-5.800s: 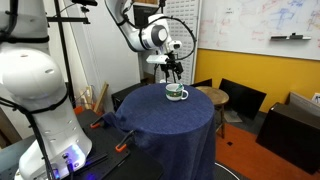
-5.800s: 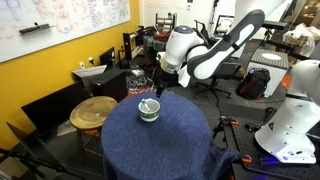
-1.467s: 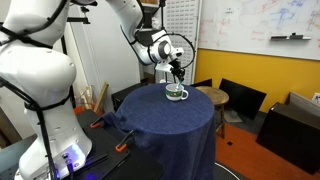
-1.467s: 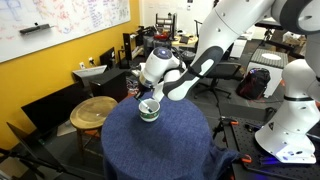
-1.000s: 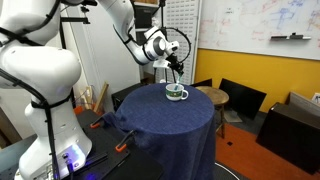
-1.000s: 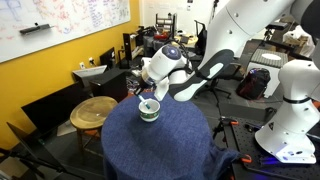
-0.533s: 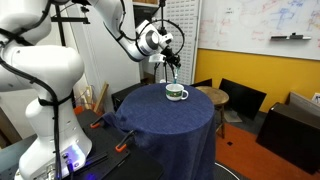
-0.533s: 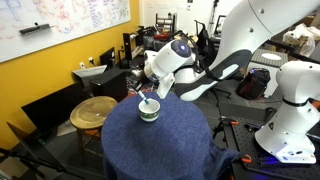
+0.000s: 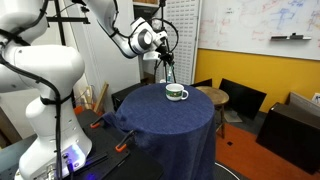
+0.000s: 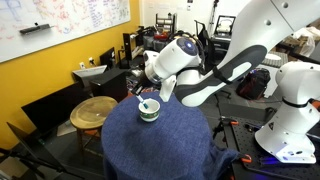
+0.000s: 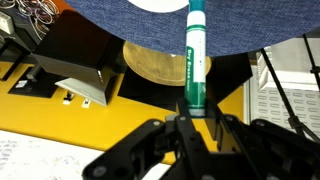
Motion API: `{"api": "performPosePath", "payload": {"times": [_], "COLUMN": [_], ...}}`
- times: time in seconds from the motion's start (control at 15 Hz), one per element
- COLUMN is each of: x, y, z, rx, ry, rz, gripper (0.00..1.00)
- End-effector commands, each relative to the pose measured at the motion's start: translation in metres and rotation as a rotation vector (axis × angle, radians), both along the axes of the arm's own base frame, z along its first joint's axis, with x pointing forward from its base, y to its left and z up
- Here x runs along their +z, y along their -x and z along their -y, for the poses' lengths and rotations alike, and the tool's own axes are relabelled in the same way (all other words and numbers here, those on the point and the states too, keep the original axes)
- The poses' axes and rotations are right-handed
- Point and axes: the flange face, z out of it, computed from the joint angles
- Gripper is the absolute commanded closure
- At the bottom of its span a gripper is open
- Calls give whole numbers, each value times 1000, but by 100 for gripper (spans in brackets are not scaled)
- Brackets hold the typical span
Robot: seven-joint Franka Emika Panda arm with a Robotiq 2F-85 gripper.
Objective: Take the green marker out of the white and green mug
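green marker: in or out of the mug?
Mostly out: gripper holds green marker over mug; tip clearing rim, cannot tell.

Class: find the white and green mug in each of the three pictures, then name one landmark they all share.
In an exterior view: mug on the blue table, just right of centre.
In an exterior view: mug left of centre, same table.
Wrist view: only a white sliver at the top edge, likely its rim, by the marker.
Shared landmark: the round wooden stool, in all three.
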Motion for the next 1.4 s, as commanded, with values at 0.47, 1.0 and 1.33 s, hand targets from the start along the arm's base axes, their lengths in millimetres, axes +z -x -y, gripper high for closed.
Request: {"api": "performPosePath", "payload": {"times": [0.47,1.0,1.33], "x": [30,-7,-36], "y": [44,31,7], "z": [-46,-27,-9], "rx": [299,342,334], "ry": [-123,-212,-158], "rz": [-197,-607,-784], "gripper": [94,94,94]}}
